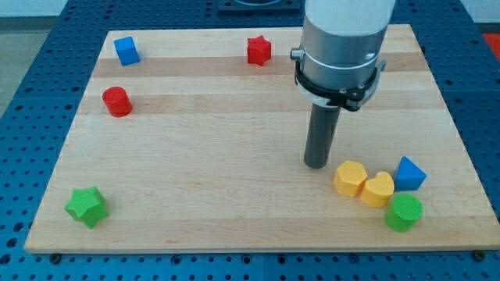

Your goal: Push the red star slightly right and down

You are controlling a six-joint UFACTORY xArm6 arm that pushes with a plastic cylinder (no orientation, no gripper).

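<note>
No writing or labels legible. Pale wooden board [234, 179] with visible grain, on a blue perforated table [31, 47]. My tip [316, 165], a bare dark rod with nothing to open or close, rests on the board just left of the yellow block [350, 178], touching nothing.

Red star [258, 50] near the view's top, well apart from the tip. Blue cube [126, 50] and red cylinder [117, 101] upper left; green star [86, 206] lower left. Clustered lower right: yellow heart [378, 190], blue triangle [410, 174], green cylinder [404, 212].

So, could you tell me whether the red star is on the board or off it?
On: the red star sits on the board near the view's top edge.
</note>
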